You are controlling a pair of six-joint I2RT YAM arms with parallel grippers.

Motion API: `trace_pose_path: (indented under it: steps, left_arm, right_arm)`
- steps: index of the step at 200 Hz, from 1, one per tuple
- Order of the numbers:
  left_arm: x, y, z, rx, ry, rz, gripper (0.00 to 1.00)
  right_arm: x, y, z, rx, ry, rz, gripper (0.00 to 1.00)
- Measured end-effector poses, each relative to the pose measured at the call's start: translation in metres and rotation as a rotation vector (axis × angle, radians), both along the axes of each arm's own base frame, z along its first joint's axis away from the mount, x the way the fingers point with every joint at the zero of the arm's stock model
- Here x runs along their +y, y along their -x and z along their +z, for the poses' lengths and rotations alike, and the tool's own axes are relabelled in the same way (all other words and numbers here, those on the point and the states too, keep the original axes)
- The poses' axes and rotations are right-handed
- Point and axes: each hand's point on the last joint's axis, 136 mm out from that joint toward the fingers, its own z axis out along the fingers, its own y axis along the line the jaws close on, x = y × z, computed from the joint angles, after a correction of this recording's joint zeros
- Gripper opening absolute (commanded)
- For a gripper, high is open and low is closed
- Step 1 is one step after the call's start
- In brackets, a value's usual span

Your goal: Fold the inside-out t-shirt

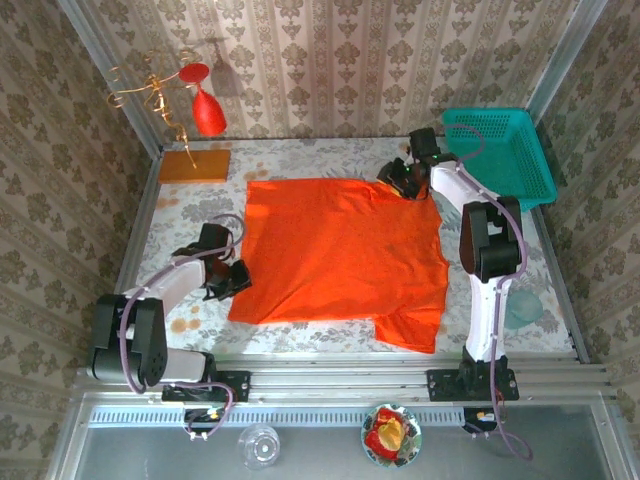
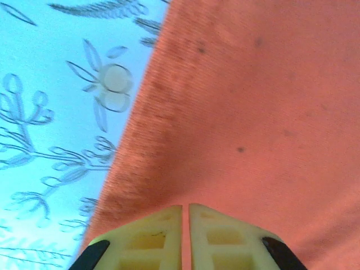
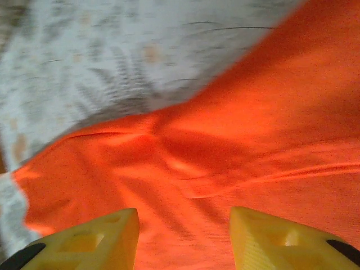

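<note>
Inside-out t-shirt (image 1: 340, 250): spread flat mid-table (image 1: 200, 205), one sleeve jutting near right; no fold evident, so folding seems barely begun. Left gripper (image 1: 232, 280): jaws pressed together at its left edge, grip on cloth uncertain. Right gripper (image 1: 400, 180): jaws spread over the far right corner.

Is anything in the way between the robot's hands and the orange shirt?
No, nothing I can see. The left gripper is shut right at the left edge of the t-shirt. The right gripper hangs open just over the shirt's far right corner.
</note>
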Motion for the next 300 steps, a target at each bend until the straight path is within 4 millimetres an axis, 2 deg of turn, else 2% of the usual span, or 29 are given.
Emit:
trace_pose_path:
  steps: [50, 83, 102, 145, 175, 256, 300]
  left_arm:
    - [0.015, 0.002, -0.009, 0.017, -0.037, 0.012, 0.12]
    - [0.018, 0.002, -0.01, 0.013, -0.055, 0.005, 0.11]
    - [0.018, 0.002, -0.01, 0.012, -0.058, 0.003, 0.11]
    - [0.018, 0.002, -0.01, 0.012, -0.058, 0.003, 0.11]
    - [0.018, 0.002, -0.01, 0.012, -0.057, 0.003, 0.11]
    - [0.018, 0.002, -0.008, 0.016, -0.058, 0.003, 0.1]
    - [0.018, 0.003, -0.009, 0.021, -0.059, 0.003, 0.11]
  right_arm:
    - [-0.055, 0.004, -0.016, 0.033, 0.117, -0.055, 0.48]
    - [-0.083, 0.006, -0.022, 0.048, 0.132, -0.087, 0.48]
    - [-0.092, 0.007, -0.026, 0.052, 0.129, -0.093, 0.48]
    - [-0.092, 0.004, -0.043, 0.068, 0.098, -0.078, 0.46]
    - [-0.088, 0.002, -0.051, 0.076, 0.075, -0.073, 0.37]
    - [-0.084, 0.001, -0.05, 0.075, 0.055, -0.068, 0.34]
    - [-0.083, 0.0, -0.044, 0.062, 0.055, -0.068, 0.32]
